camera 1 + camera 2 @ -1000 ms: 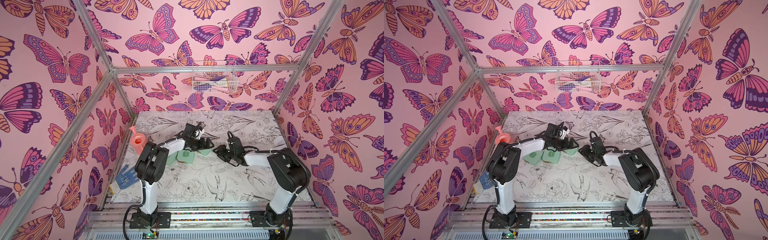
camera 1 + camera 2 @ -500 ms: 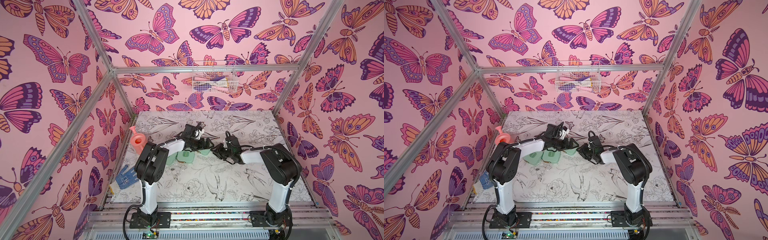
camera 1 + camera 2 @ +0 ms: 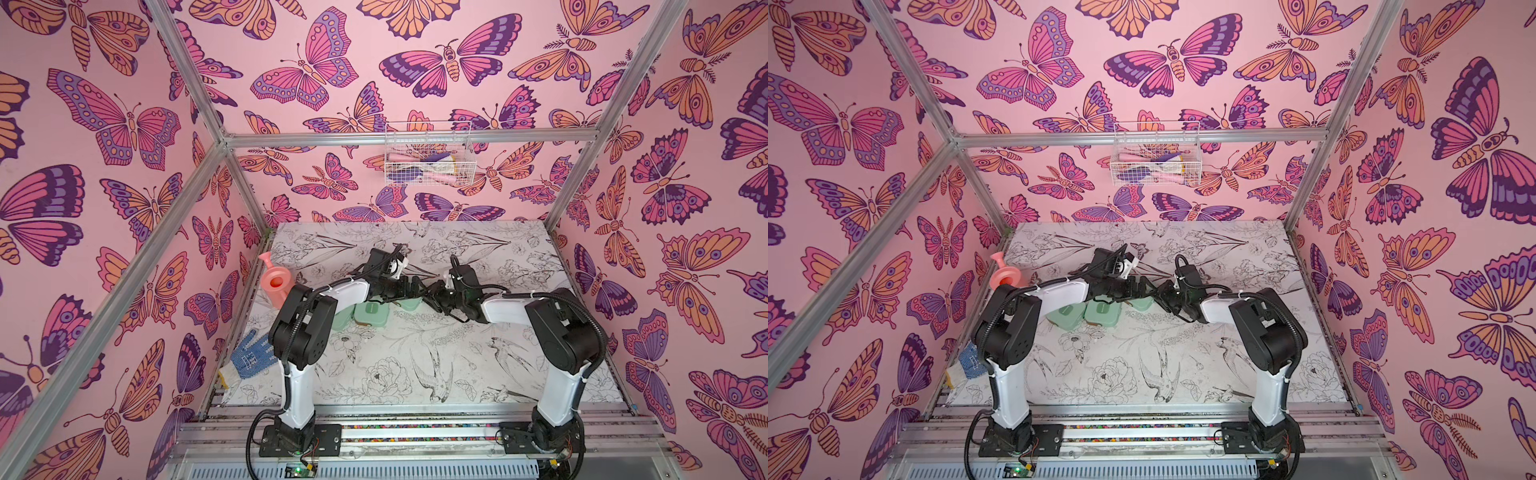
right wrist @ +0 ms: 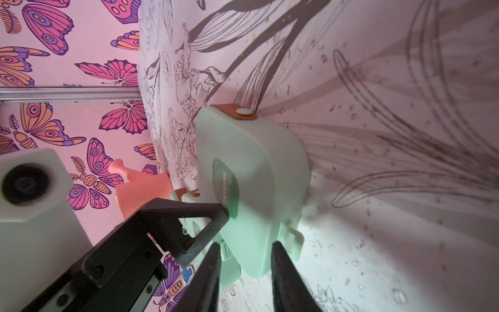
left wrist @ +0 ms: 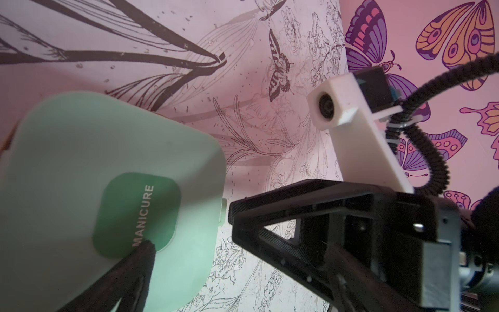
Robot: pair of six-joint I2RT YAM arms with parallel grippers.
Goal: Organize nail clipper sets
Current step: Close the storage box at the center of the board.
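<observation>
Top views: the left gripper [image 3: 409, 290] and right gripper [image 3: 433, 298] hung close together over the end case [image 3: 411, 306], rightmost of a row with 2 neighbour cases [image 3: 1101, 312]. The table [image 3: 1183, 374] lay bare toward the robot; a watering can [image 3: 276, 284] stood at its left edge.
Left wrist: jaws wide, 1 fingertip [image 5: 144, 251] on the lid label [image 5: 135, 213].
Right wrist: fingers [image 4: 282, 270] were narrow astride the front edge by the latch tab [image 4: 293, 243]; grip unconfirmed.
Judged step: unlatching. Next: a firm pinch without shoving the case leftward.

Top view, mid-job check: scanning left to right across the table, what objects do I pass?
blue glove → pink watering can → first mint case → second mint case → third mint case, partly covered.
</observation>
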